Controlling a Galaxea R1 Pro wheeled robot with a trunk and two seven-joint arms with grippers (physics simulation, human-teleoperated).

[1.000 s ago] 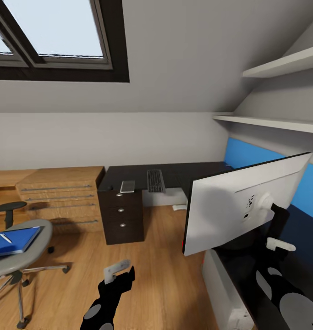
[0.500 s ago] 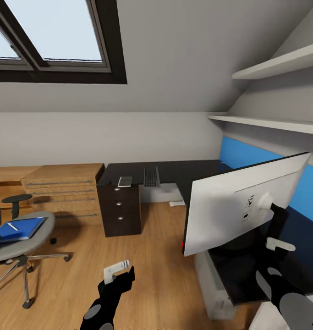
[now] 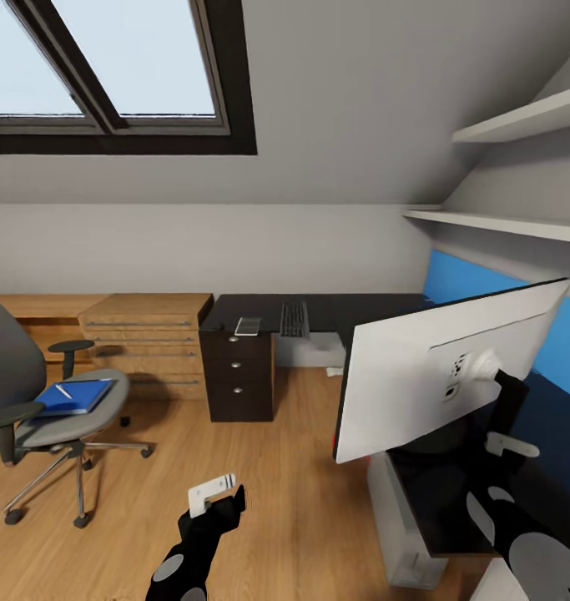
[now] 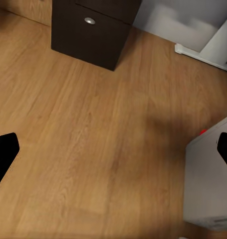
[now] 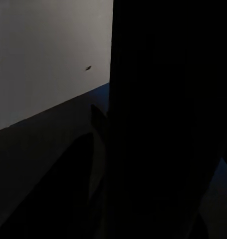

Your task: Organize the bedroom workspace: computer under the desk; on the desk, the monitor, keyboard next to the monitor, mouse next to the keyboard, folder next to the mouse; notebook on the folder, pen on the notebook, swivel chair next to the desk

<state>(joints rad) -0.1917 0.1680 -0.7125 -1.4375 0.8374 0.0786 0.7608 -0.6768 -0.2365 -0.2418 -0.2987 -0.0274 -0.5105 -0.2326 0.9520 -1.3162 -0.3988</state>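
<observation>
- Black-topped table (image 3: 335, 307): L-shaped. Far wing at frame centre, near wing at lower right.
- Swivel chair (image 3: 22, 417): left of frame, out on the wood floor (image 3: 285, 467) and well apart from the table. Positioning not done.
- Monitor (image 3: 435, 376): right of centre, pale back facing the camera, tilted, above the near wing. I can't tell whether its stand rests on the top, so I'd call this step in progress.
- Computer (image 3: 401, 522): lower right, on the floor at the edge of the near wing, seemingly partly under it. Looks roughly satisfied.
- Right end effector (image 3: 508, 445): lower right, up against the monitor stand. The right wrist view is mostly dark, so I cannot tell whether it is clamped on the stand.
- Left end effector (image 3: 216, 494): bottom centre, over bare floor. Fingers spread wide, holding nothing.
- Keyboard (image 3: 294, 319): on the far wing at centre, well apart from the monitor. Needs pairing up.
- Folder (image 3: 76, 397): on the chair seat. Not moved to the table yet.
- Small flat grey rectangle (image 3: 249, 325), likely the notebook: on the far wing near the keyboard. Not stacked.
- Pen (image 3: 63, 391): lying on the folder. Goes on last.
- Mouse: placement left to do or confirm.
</observation>
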